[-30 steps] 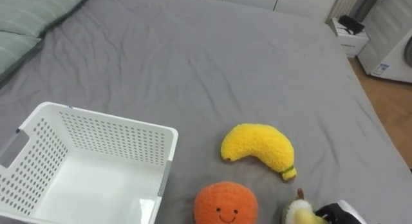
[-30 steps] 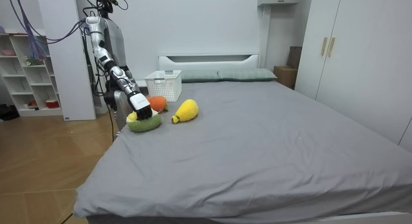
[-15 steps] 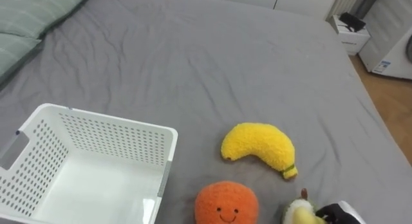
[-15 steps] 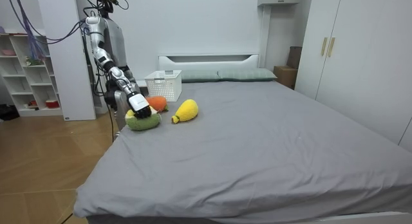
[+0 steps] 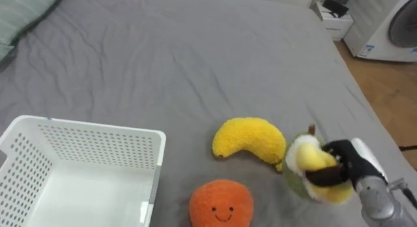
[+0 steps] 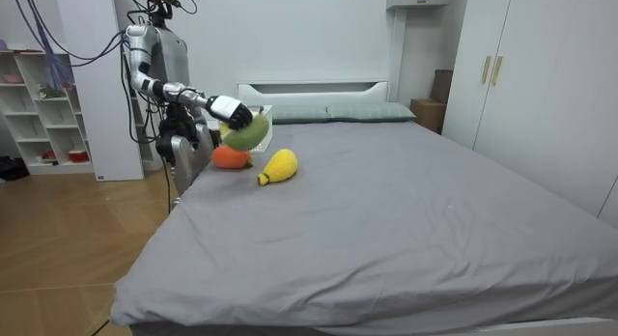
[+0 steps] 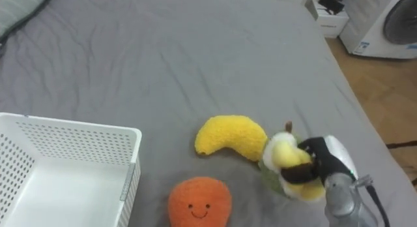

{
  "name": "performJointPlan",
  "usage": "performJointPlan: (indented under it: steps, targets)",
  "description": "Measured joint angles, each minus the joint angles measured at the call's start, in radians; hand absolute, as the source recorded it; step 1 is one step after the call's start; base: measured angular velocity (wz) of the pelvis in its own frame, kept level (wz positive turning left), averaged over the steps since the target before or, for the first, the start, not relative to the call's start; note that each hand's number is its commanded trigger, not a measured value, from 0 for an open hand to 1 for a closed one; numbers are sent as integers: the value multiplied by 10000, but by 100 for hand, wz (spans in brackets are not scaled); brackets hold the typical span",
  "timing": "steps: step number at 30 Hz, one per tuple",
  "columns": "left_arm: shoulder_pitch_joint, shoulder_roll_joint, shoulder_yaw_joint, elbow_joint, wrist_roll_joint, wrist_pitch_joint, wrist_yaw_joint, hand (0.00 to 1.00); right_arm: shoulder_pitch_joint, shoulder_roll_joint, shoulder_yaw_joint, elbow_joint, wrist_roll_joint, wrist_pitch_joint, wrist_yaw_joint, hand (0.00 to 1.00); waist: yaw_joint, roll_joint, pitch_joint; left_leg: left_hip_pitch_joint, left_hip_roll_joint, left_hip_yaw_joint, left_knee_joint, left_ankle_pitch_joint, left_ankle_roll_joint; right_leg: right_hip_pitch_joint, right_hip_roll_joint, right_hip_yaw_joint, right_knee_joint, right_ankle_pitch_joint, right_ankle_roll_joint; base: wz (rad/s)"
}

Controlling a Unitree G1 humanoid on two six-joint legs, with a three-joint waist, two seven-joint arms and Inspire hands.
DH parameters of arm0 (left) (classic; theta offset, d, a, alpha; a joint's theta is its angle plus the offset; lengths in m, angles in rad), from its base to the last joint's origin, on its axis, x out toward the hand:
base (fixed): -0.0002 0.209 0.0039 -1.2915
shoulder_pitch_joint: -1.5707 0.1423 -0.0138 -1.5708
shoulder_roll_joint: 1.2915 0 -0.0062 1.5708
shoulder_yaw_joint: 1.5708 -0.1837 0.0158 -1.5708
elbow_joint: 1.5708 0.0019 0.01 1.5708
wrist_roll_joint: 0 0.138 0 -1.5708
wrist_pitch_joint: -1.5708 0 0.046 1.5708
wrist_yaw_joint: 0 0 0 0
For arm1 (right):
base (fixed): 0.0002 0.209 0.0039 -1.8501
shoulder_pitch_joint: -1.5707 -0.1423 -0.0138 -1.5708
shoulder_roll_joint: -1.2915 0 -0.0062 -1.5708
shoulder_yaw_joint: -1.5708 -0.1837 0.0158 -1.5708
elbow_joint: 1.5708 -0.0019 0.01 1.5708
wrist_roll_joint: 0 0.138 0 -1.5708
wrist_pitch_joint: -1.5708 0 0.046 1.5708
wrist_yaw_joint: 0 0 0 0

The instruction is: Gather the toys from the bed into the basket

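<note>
Left eye view: right hand [image 5: 362,164] comes in from the lower right, its dark fingers [image 5: 328,175] curled round a green-and-yellow plush toy [image 5: 303,155]. The grip is closed on the toy. Toy sits just right of a yellow banana toy [image 5: 251,137], overlapping its tip. Orange ball toy [image 5: 221,202] with a stitched smile lies near the bed's near edge, below the banana. White perforated basket [image 5: 85,127] stands left of it, nothing seen inside. All but the held toy rest on the grey bed [image 5: 195,57].

Right eye view: same layout. Fingers wrap the toy's yellow face. Wood floor [image 7: 384,103] beyond the bed's right edge.

Room view: robot stands at the bed's side near the headboard end, at the room view's left. Right arm reaches out over the bed. The held toy hangs clear of the cover, above the orange ball. Banana lies just beside the ball, toward the bed's middle.
</note>
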Motion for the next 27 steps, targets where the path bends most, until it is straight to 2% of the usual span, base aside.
performJointPlan:
  steps: [4, 5, 6, 8, 14, 17, 19, 23, 25, 26, 27]
  targets:
    - [30, 8, 119, 39, 63, -41, -14, 0, -64, -20, -48, -1231, 495, 7, 266, 100, 2, -3, 13, -20, 3, -35, 20, -1, 0, -13, -10, 17, 36, 0, 0, -1]
    - [25, -1, 131, 26, 51, -41, -14, 0, -66, -20, -49, -1376, 531, 23, 308, 100, 15, -36, -6, -21, 3, -29, 21, -1, 1, -25, -12, 31, 56, -1, 0, -8]
    - [10, -12, 136, 20, 53, -40, -14, 0, -107, -20, -30, -1662, 568, 47, 414, 100, 127, 9, 24, -32, 4, 12, 21, -3, 3, -75, -17, 63, 120, -4, 0, -12]
    - [-59, -15, 135, 22, 53, -37, -14, 0, -198, -21, -26, -2006, 659, 54, 563, 100, 218, 21, 31, -40, 4, 61, 20, -2, 5, -181, -18, 91, 155, -3, -5, -9]
    - [-163, -53, 107, 187, -44, -200, -19, 0, -1071, -39, 170, -2376, 863, 346, 1215, 100, 522, 18, 37, -137, 2, 51, 13, -1, 6, -241, 1, 42, 170, -4, -4, 0]
    - [-157, -63, 66, 280, -238, -236, -19, 0, -1811, -83, 661, -2479, 1194, 454, 1516, 100, 651, -33, 9, -250, 0, 20, 16, 2, 6, -320, 35, -10, 160, -2, -7, 2]
    - [-354, -59, -66, 384, -258, -234, -19, 0, -2207, -154, 1197, -2681, 1154, 579, 1611, 100, 885, -87, -3, -295, 1, -61, 16, 2, 6, -324, 21, -122, 142, -2, -7, 11]
    - [-528, -151, -305, 290, -341, -234, -20, 0, -2814, -123, 2128, -2675, 1146, 693, 2002, 100, 1253, -145, 39, -284, 2, -213, 29, 6, 6, -249, -28, -277, 136, -1, -8, 13]
    - [-715, -200, -325, 271, -317, -232, -25, 0, -2911, 30, 2422, -2662, 1236, 738, 2316, 100, 1634, -201, 69, -349, -10, -355, 30, 8, 4, -193, -22, -448, 113, -3, -5, 18]
    - [-757, -202, -327, 270, -316, -232, -25, 0, -2914, 47, 2506, -2662, 1246, 769, 2352, 100, 1663, -211, 72, -388, -18, -439, 36, 8, 4, -190, -30, -514, 112, -4, -4, 25]
    - [-812, -195, -320, 233, -293, -222, -25, 0, -2914, 58, 2625, -2655, 1231, 784, 2430, 100, 1929, -256, 92, -394, -24, -526, 40, 9, 4, -189, -40, -598, 117, -4, -4, 19]
